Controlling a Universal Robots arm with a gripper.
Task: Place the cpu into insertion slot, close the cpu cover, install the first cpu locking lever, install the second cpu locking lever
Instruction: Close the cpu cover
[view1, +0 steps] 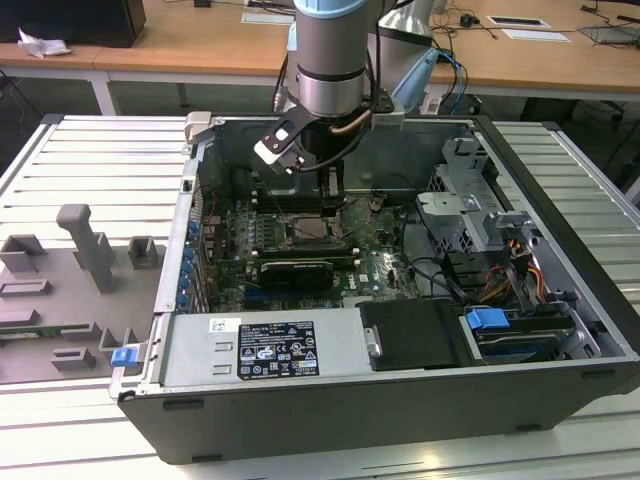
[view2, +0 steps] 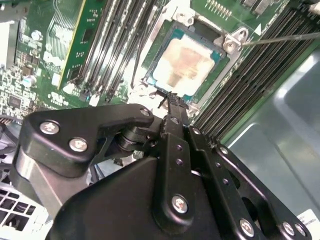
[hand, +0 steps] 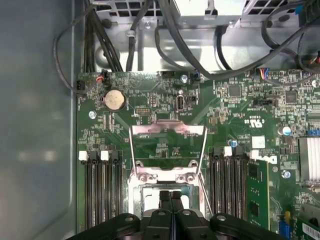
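The end effector (view2: 172, 98), fingers pressed together and gripping nothing, hangs at the edge of the slot (view2: 231, 44) where the cpu (view2: 187, 62) sits; the cover (hand: 167, 129) stands open

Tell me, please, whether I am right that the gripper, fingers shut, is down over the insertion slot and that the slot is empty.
Not quite: the insertion slot is not empty. In the second wrist view the cpu lies in it, pale metal face up. The rest holds: the gripper, fingers shut, is down over the slot's edge.
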